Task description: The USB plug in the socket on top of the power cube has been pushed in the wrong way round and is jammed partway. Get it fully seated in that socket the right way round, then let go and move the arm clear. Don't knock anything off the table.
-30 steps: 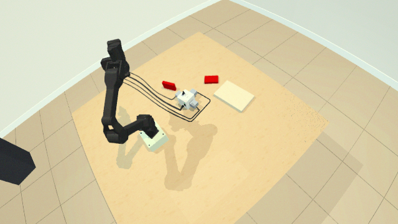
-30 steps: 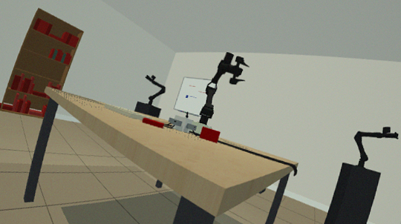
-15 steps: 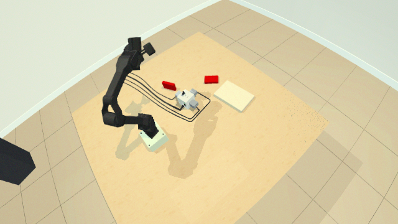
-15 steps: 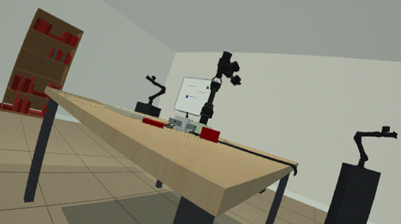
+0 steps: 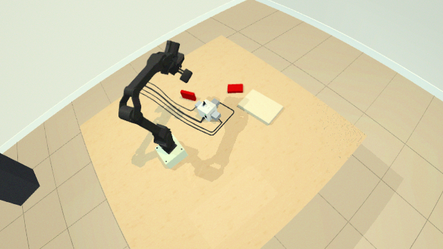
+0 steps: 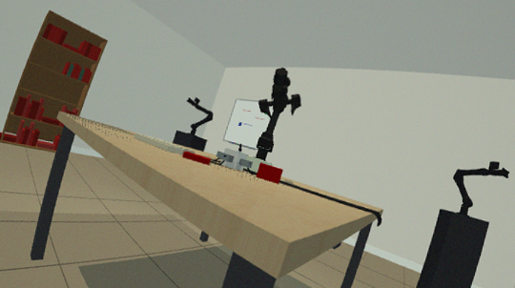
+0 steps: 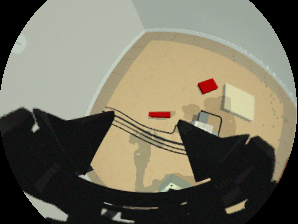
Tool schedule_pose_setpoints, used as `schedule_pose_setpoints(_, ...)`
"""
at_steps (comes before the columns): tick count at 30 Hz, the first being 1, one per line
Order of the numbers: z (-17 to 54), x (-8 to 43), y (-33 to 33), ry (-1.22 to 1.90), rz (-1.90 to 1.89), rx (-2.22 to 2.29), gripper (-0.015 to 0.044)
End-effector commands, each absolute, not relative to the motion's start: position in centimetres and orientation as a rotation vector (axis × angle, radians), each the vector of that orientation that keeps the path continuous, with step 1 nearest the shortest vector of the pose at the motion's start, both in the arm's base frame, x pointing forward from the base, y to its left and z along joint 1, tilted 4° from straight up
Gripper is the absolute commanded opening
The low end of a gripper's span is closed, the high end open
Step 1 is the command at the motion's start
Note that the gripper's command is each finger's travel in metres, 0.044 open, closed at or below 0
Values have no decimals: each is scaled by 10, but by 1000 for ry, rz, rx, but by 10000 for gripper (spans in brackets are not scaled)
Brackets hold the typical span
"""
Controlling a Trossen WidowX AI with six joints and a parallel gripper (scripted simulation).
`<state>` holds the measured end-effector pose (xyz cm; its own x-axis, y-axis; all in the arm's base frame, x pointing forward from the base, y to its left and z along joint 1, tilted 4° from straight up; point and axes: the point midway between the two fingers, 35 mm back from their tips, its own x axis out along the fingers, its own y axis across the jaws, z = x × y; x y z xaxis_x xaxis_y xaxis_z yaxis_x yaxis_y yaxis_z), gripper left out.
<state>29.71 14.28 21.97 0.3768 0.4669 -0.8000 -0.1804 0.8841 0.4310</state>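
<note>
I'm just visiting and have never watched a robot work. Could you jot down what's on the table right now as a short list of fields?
arm: raised high above the table, bent over toward the middle
end effector: open, holding nothing, well above the power cube
power cube: white, near the table's middle, dark plug sticking up from its top
cables: several black ones curving from the cube toward the table's edge
red blocks: two, one left of the cube, one behind it
pale slab: flat, right of the cube
task state: plug not yet gripped

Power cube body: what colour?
White with grey side sockets; the power cube shows best in the top view.
</note>
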Motion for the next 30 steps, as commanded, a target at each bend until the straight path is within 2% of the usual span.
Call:
schedule_pose_setpoints(1, 162, 318, 97, 1330, -198, 716, 440)
schedule_pose_setpoints(15, 88, 314, 22, 1253, -1212, 1192, 440)
schedule_pose_setpoints(30, 87, 313, 17, 1245, -1234, 1199, 440)
